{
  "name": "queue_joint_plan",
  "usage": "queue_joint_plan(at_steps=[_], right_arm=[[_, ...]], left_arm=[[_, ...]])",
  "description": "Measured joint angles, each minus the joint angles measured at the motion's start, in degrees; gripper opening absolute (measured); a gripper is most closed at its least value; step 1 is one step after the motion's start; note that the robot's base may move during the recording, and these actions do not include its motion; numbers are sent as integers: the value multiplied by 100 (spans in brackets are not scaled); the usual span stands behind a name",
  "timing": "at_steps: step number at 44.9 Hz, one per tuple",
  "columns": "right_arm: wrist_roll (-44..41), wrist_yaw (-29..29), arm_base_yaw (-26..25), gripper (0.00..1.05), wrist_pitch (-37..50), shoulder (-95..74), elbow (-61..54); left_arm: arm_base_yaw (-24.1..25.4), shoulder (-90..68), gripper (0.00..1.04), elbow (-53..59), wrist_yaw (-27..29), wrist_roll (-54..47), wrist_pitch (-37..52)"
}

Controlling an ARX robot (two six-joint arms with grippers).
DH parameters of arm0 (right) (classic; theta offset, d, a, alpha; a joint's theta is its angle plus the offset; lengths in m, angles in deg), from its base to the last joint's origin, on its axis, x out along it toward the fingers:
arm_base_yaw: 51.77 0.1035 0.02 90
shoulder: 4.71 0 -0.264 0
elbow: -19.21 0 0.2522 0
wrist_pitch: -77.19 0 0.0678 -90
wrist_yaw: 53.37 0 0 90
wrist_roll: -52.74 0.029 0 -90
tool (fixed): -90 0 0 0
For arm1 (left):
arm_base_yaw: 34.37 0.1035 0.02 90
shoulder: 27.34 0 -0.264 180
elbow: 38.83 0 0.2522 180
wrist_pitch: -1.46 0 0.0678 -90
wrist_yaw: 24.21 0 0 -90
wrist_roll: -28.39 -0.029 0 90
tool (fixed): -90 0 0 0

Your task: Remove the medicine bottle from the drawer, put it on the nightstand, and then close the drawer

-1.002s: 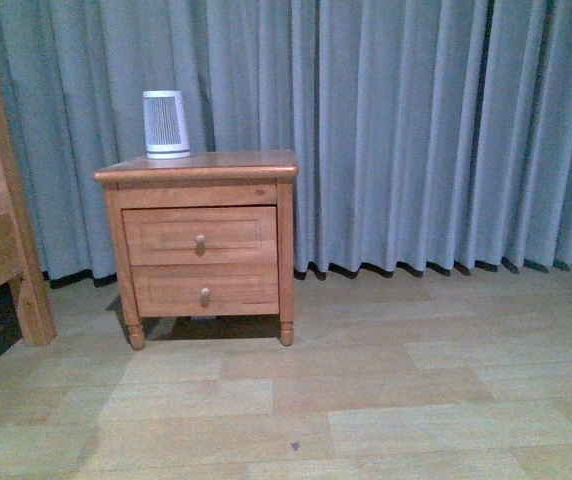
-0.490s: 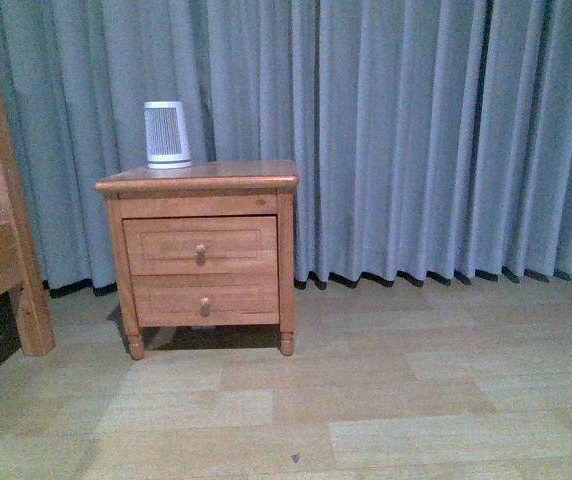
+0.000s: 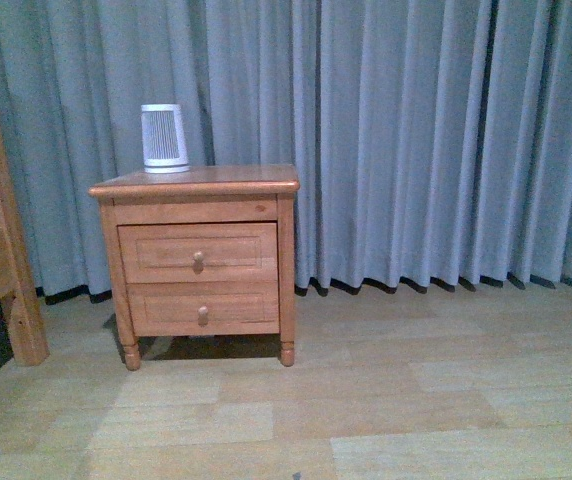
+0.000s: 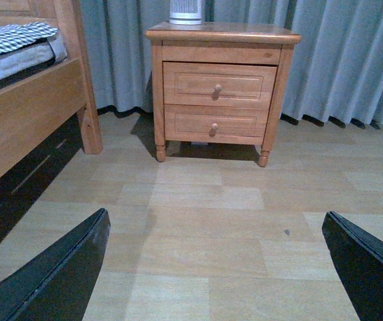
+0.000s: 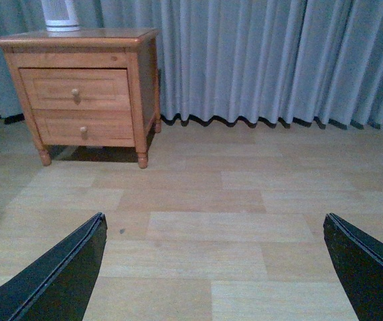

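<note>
Left gripper [image 4: 215, 217] and right gripper [image 5: 213, 217]: fingers spread wide, nothing between them, both above bare wood floor [image 3: 386, 400]. Farther off, left of centre, the nightstand [image 3: 288, 260] stands on that floor, well apart from both grippers. Its upper drawer [image 3: 236, 252] is fully shut; the medicine bottle is not visible. A white ribbed cylinder [image 3: 164, 138] stands at the top's far left. Grey curtain [image 3: 416, 140] hangs behind.

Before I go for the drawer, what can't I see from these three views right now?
Medicine bottle: in no view; the drawer is closed, and its front hides the inside.
White ribbed cylinder: top cut off by the frame edge in both wrist views.
Left hand, right hand: only finger ends show, spread wide; front view shows neither.
</note>
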Motion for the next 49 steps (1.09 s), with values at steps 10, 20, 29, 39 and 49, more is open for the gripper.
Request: queue_joint_plan(at_steps=[10, 20, 29, 39, 49], right_arm=[[0, 0, -2, 98, 0, -2, 2], [0, 2, 0, 98, 0, -2, 2], [0, 2, -2, 98, 0, 0, 0], [0, 2, -2, 98, 0, 0, 2], [0, 2, -2, 98, 0, -2, 2]], left_arm=[[0, 0, 98, 0, 0, 0, 0], [0, 0, 98, 0, 4, 0, 0], [0, 0, 98, 0, 0, -2, 0], [0, 0, 98, 0, 0, 0, 0], [0, 0, 98, 0, 0, -2, 0]])
